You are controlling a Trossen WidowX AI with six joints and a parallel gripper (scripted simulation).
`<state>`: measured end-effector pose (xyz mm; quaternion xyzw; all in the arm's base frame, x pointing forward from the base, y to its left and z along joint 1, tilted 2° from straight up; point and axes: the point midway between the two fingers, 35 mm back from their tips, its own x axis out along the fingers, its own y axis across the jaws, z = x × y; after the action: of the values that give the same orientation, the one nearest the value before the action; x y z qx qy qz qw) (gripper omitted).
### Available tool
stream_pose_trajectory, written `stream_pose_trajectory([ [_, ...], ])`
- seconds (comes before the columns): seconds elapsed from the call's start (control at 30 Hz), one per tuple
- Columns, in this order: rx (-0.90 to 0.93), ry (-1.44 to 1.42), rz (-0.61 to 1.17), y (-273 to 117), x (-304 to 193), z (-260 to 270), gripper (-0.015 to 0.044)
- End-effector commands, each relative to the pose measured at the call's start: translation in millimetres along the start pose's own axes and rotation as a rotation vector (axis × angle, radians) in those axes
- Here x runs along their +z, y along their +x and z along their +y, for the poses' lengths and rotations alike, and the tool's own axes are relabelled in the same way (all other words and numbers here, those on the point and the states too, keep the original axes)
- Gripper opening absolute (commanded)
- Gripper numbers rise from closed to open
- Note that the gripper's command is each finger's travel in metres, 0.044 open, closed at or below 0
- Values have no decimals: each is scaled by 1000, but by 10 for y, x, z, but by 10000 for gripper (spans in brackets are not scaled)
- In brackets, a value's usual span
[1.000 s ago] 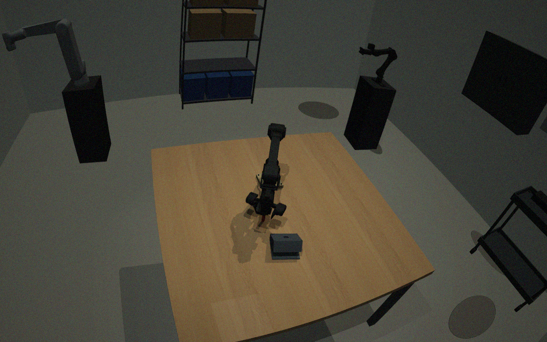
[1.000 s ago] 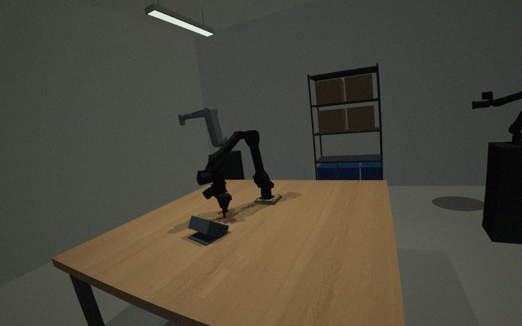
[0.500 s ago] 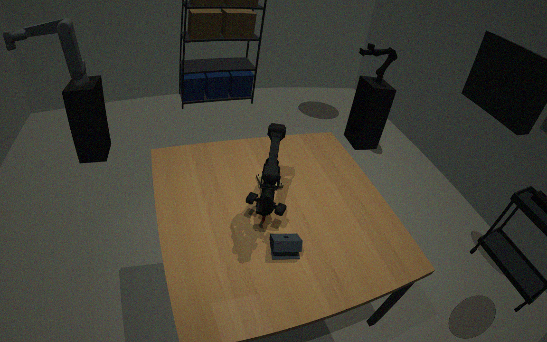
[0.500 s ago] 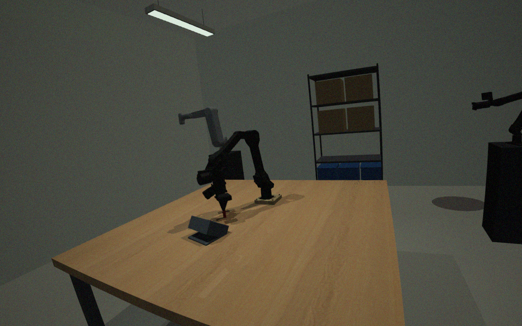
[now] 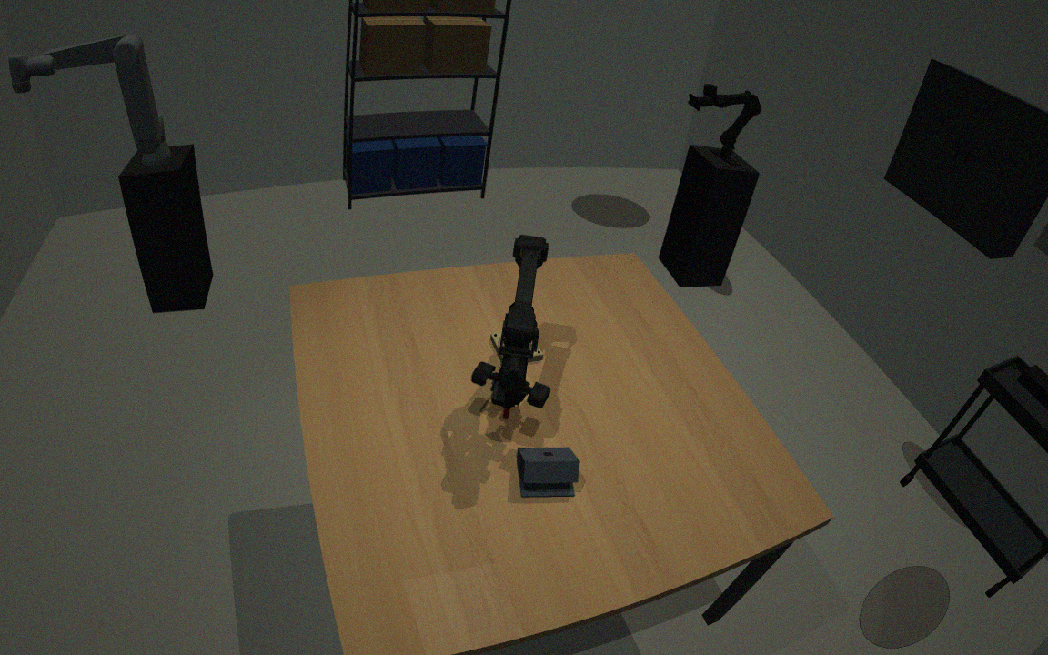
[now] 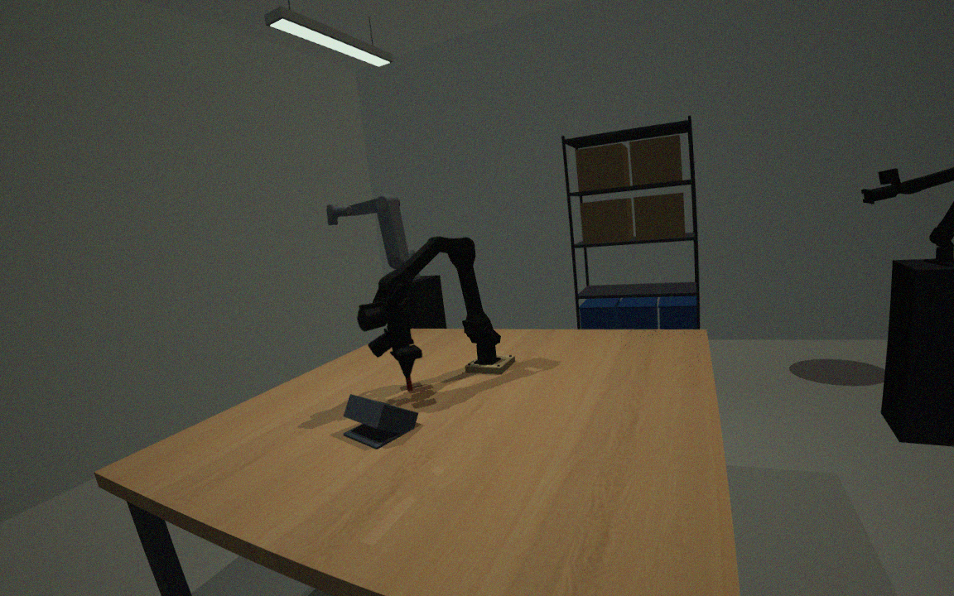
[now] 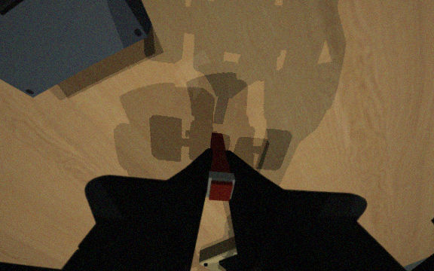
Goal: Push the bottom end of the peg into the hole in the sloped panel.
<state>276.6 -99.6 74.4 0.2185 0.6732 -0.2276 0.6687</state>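
My gripper point(image 5: 507, 404) point(image 6: 408, 375) point(image 7: 218, 153) is shut on the red peg point(image 5: 506, 413) point(image 6: 409, 385) point(image 7: 217, 141), which has a square section and a grey band near its top. The peg is close to upright, with its bottom end a little above the table. The blue-grey sloped panel point(image 5: 548, 469) point(image 6: 384, 412) point(image 7: 62, 41) stands near the peg, at the upper left in the wrist view. Its dark hole point(image 5: 548, 453) point(image 7: 3, 5) shows in the top view and is cut off by the top edge of the wrist view. The exterior view does not show the hole.
The wooden table point(image 5: 633, 456) point(image 6: 540, 459) bears the arm's base plate point(image 6: 490, 364) point(image 7: 217, 257), behind the peg. The arm's shadows fall around the peg. A shelf rack point(image 5: 422, 193) point(image 6: 636, 242), two other arms on black pedestals and a cart point(image 5: 1016, 505) stand away from the table.
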Motion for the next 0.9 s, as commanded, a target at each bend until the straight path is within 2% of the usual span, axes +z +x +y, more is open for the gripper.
stream_pose_trajectory([
  [0.0,1,3,-9,-168,22,7,0],
  [0.4,-2,4,-6,-576,3,11,0],
  [0.87,20,-83,-105,-615,63,182,0],
])
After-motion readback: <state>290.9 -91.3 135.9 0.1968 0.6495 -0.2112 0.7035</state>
